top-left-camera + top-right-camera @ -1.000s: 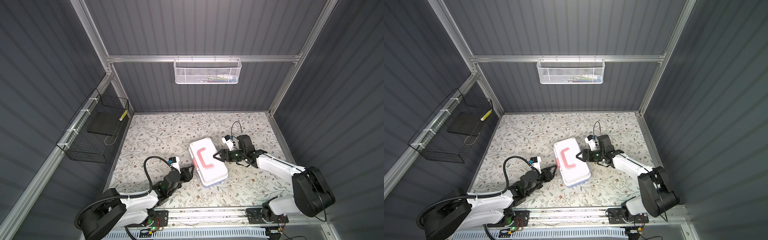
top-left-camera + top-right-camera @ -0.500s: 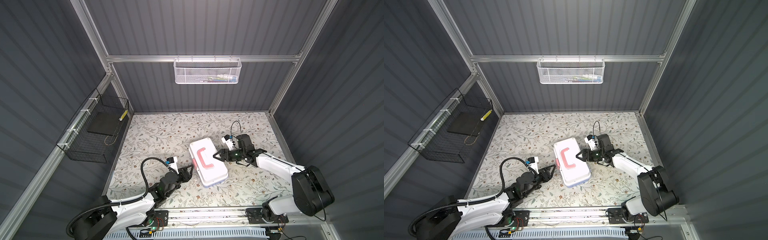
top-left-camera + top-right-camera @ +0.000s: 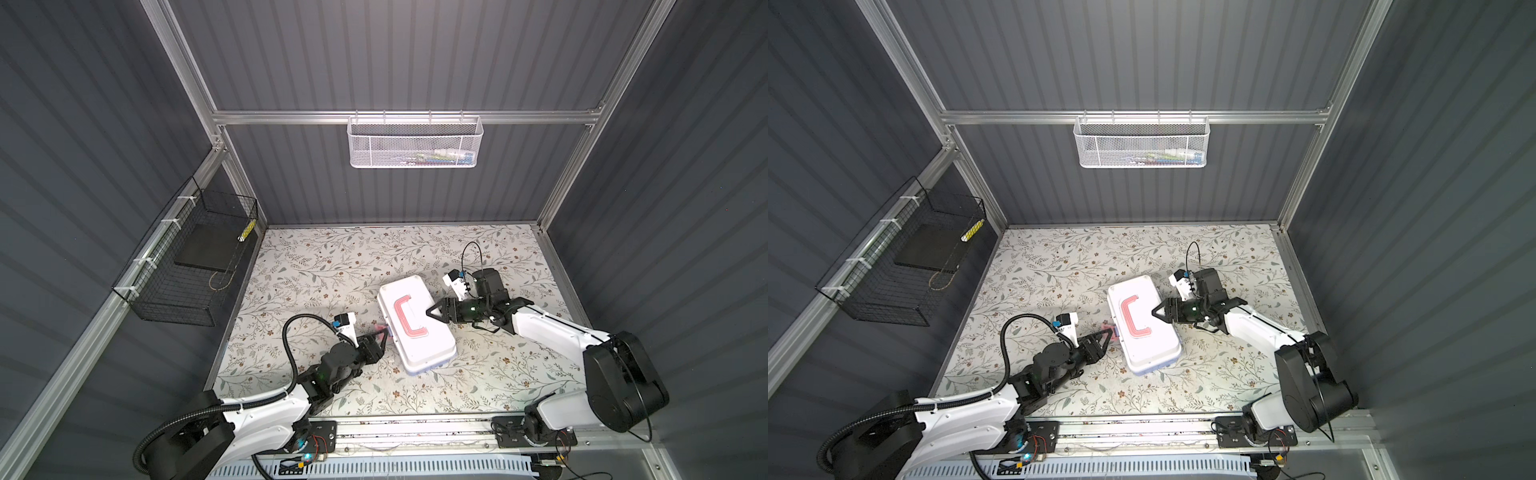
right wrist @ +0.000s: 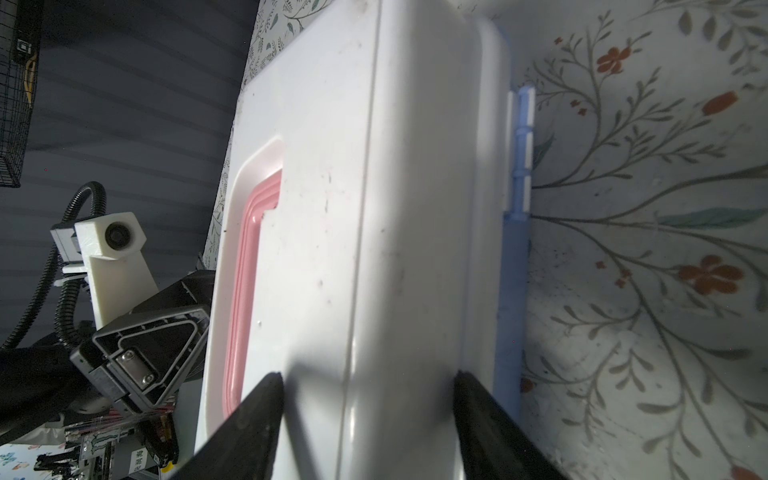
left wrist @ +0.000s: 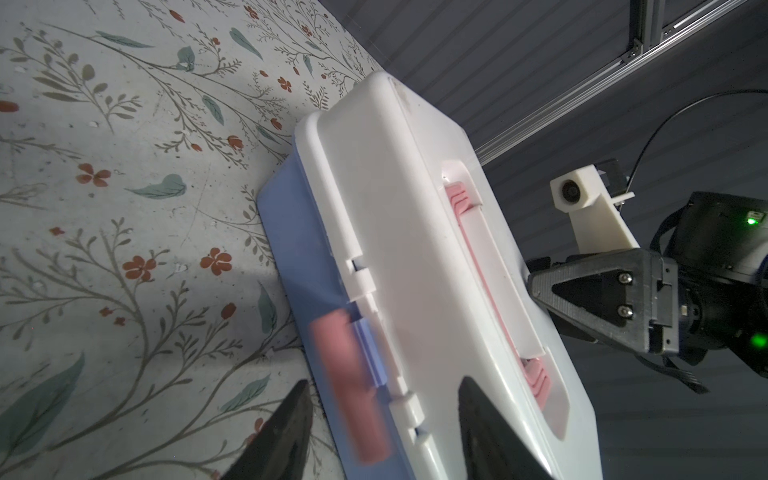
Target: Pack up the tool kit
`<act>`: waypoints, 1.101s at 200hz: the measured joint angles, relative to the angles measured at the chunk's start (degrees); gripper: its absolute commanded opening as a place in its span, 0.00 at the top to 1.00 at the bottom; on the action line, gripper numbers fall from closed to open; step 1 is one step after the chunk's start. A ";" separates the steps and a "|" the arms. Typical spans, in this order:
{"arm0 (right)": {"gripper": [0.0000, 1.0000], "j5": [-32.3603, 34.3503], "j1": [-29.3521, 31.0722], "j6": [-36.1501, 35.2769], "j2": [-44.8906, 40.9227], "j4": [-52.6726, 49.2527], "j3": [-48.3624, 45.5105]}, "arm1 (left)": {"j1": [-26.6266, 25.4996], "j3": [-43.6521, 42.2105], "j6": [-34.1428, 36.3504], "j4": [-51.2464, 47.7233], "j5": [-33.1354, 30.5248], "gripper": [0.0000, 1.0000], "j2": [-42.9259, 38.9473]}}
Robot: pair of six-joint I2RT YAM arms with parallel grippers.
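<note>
Where the tool kit sits: middle of the table, lid down, long axis 11 to 5 o'clock in both top views.
Latch: pink, blurred, on the kit's 9 o'clock side.
Left gripper: at that side — jaws apart, flanking the latch, holding nothing.
Right gripper: in from 3 o'clock, jaws wide astride the lid's hinge edge; clamped or not, cannot tell.

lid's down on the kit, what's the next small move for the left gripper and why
Probably nudge the left gripper forward to press the latch against the lid until it clips. The latch looks swung out from the base, blurred, between the open jaws. The lid is down, and the right gripper straddles its far edge, likely bracing it.
</note>
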 measured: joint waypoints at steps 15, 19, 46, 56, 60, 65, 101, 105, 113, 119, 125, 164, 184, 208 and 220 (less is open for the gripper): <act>0.34 0.00 0.00 0.00 0.00 0.00 0.00 | 0.00 0.02 0.00 0.07 0.17 0.44 0.61; 0.34 0.00 0.00 0.00 0.00 0.00 0.00 | 0.00 0.04 0.00 0.07 0.26 0.44 0.81; 0.34 0.00 0.00 0.00 0.00 -0.02 0.00 | 0.00 0.52 -0.09 0.31 0.74 0.50 2.23; 0.34 0.00 0.00 0.00 0.00 -0.02 0.00 | 0.00 0.52 0.00 0.79 0.98 0.51 2.60; 0.34 0.00 0.00 0.00 0.00 -0.02 0.00 | 0.00 0.52 -0.02 0.90 0.98 0.51 2.67; 0.34 0.00 0.00 0.00 0.00 -0.02 0.00 | 0.00 0.52 -0.02 0.98 1.03 0.51 2.69; 0.34 0.00 0.00 0.00 0.00 -0.02 0.00 | 0.00 0.57 0.00 1.31 1.62 0.49 2.40; 0.34 0.00 0.00 0.00 0.00 -0.02 0.00 | 0.00 0.59 0.00 1.33 1.64 0.49 2.27; 0.34 0.00 0.00 0.00 0.00 -0.02 0.00 | 0.00 0.59 0.00 1.33 1.81 0.49 1.99; 0.34 0.00 0.00 0.00 0.00 0.00 0.00 | 0.00 0.59 0.00 1.31 1.86 0.50 1.77; 0.34 0.00 0.00 0.00 0.00 0.00 0.00 | 0.00 0.61 -0.02 1.36 1.88 0.52 1.66; 0.34 -0.02 0.00 0.00 0.11 0.11 0.00 | 0.00 0.61 0.20 2.91 2.36 0.66 1.55; 0.35 -0.02 0.00 0.00 0.13 0.13 0.00 | 0.00 0.61 0.20 3.26 2.54 0.66 1.55; 0.34 -0.02 0.00 0.02 0.20 0.26 0.00 | 0.00 0.61 0.20 3.30 2.82 0.66 1.57; 0.35 -0.02 0.00 0.00 0.22 0.31 0.00 | 0.00 0.63 0.20 3.34 2.93 0.66 1.73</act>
